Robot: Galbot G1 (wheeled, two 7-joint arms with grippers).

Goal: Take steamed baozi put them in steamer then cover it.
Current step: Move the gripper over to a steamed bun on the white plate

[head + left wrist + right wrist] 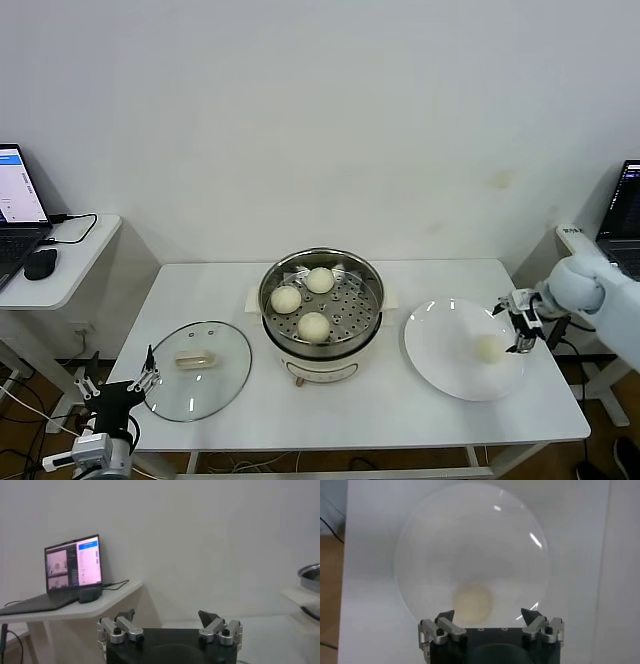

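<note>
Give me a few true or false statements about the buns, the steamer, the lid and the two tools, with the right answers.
1. Three baozi sit on the tray inside the steamer. True.
2. The cover is on the steamer. False: it lies flat on the table, on the steamer's left.
3. One baozi is on the white plate. True.
4. The right tool is shut on that baozi. False: it is open, at the plate's right edge beside the bun.
5. The left tool holds the cover's handle. False: it is open, high by the table's front left corner.

Spread right gripper [487,615] fingers [445,616] over plated baozi [472,601].
</note>
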